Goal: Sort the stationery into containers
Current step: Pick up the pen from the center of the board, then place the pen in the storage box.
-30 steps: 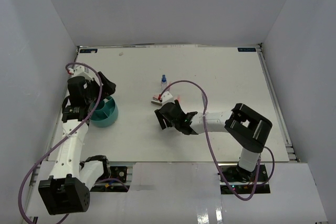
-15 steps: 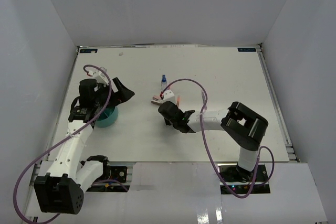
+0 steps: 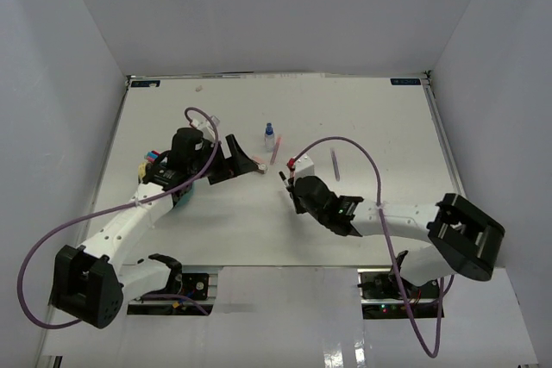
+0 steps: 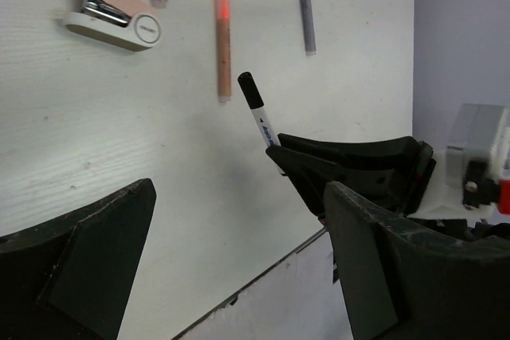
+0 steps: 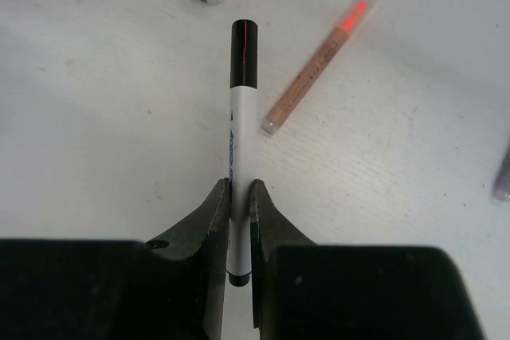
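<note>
- The white table [image 3: 371,118] carries everything. The loose stationery lies near its middle, where both arms can reach it.
- The left gripper [image 3: 240,164] hangs well above the table with its jaws spread fully and nothing between them. It points toward 3 o'clock, at the loose pieces, and I judge it is ready to take one.
- The right gripper [image 5: 239,190] is clenched on the lower barrel of a black-capped white marker [image 5: 241,117]. The grip is far from the cap, so most of the marker sticks out in front toward 12 o'clock.
- The teal cup [image 3: 182,195] sits at about 9 o'clock from the right gripper, mostly covered by the left arm. I think the marker must go there.
- The blue-capped bottle [image 3: 269,135] stands upright at 12 o'clock from the held marker, apart from it.
- The small pink-white stapler [image 4: 111,20] lies flat, just past the marker's cap at 11 o'clock in the right wrist view.
- The orange pen [image 5: 319,57] lies beside the marker at 1 o'clock, not touching it. A grey-purple pen [image 4: 305,5] lies farther off. Both are not yet sorted.
</note>
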`<state>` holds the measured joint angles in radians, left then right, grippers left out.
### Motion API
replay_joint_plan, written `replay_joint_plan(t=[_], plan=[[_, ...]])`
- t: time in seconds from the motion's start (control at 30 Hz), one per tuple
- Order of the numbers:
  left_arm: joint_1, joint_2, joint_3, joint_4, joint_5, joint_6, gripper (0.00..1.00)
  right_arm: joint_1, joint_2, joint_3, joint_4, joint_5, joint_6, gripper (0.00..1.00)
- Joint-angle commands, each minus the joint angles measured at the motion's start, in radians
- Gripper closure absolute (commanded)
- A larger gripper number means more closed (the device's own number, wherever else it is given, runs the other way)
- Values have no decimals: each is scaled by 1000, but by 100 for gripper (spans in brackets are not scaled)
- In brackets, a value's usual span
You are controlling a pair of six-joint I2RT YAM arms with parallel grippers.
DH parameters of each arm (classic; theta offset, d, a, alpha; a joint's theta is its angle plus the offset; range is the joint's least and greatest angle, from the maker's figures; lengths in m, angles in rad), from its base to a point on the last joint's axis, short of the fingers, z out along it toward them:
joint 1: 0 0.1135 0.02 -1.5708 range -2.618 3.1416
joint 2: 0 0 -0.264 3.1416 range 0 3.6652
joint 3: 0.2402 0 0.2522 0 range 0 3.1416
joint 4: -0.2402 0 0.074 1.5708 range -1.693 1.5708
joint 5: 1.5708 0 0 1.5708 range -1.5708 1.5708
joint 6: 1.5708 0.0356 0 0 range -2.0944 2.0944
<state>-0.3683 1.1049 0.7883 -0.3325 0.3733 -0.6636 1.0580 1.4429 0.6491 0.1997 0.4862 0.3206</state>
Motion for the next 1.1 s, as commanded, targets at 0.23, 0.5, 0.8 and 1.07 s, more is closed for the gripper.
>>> replay_joint_plan(t=[0.23, 0.5, 0.8, 1.07], plan=[[-195, 144, 127, 125, -25, -106, 2, 14, -223, -140, 343, -150, -146, 88], [-256, 242, 158, 144, -31, -125, 11, 14, -272, -195, 426, -175, -149, 86], [-271, 273, 170, 165, -28, -136, 50, 14, -282, -220, 457, -167, -149, 85], [-281, 289, 169, 184, -14, -145, 82, 14, -286, -246, 483, -130, -133, 78]])
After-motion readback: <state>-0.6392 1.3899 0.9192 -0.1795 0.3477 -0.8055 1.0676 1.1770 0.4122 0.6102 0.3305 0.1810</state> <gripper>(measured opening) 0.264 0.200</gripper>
